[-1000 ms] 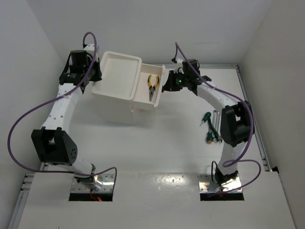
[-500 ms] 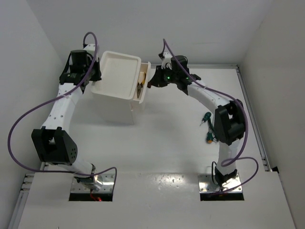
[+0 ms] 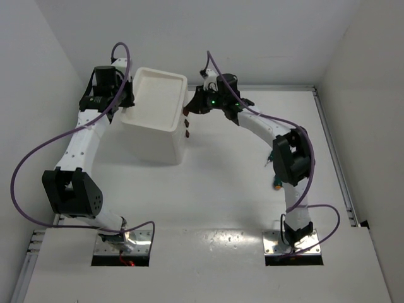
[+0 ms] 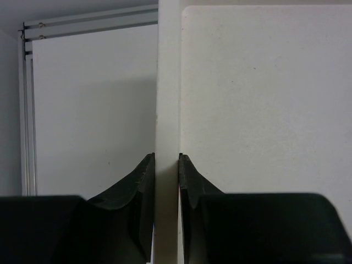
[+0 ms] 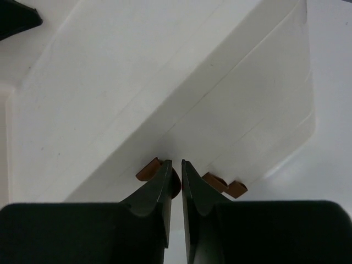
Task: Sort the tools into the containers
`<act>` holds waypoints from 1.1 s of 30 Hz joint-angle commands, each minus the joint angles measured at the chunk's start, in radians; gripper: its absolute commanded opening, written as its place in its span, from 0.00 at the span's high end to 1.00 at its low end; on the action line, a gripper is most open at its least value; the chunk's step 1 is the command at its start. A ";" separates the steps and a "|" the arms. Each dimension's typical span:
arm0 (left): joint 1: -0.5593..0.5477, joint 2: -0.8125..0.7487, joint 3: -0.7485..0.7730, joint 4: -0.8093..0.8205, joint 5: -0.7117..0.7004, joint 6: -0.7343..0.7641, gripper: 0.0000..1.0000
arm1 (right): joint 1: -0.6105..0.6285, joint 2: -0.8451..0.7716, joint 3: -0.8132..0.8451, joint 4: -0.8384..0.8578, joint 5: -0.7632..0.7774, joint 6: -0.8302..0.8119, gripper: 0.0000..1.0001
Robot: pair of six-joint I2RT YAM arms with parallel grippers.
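The white drawer unit (image 3: pixel 154 126) stands at the back left, its three drawers closed. My left gripper (image 3: pixel 124 107) is shut on the left rim of its recessed tray top; in the left wrist view the rim (image 4: pixel 168 82) runs between the fingertips of this gripper (image 4: pixel 166 159). My right gripper (image 3: pixel 191 108) is at the top brown drawer handle (image 5: pixel 147 169), its fingers closed on it in the right wrist view (image 5: pixel 176 164). The yellow-handled pliers are hidden. A green-handled tool (image 3: pixel 276 182) lies on the table at the right, mostly hidden behind my right arm. The wrenches are hidden.
Two lower brown handles (image 5: pixel 212 180) stick out of the unit's front. White walls enclose the table on the left, back and right. A metal rail (image 3: pixel 331 145) runs along the right edge.
The top drawer, open with the yellow pliers showing a second ago, has slid shut. My right gripper moved left with it. The left arm has not moved.
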 commanded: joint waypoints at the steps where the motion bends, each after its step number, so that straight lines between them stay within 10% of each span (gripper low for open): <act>1: -0.065 0.043 0.005 -0.055 0.130 -0.011 1.00 | 0.040 0.015 0.057 0.120 -0.134 0.082 0.86; 11: -0.065 0.033 -0.004 -0.055 0.100 -0.011 1.00 | -0.008 -0.089 -0.065 0.167 -0.155 0.096 0.44; 21: -0.065 0.052 0.005 -0.055 0.091 -0.020 1.00 | -0.095 -0.201 -0.306 0.042 -0.289 -0.250 0.46; 33: -0.056 0.070 0.024 -0.064 0.113 -0.011 1.00 | -0.105 -0.100 -0.470 0.410 -0.415 -0.362 0.44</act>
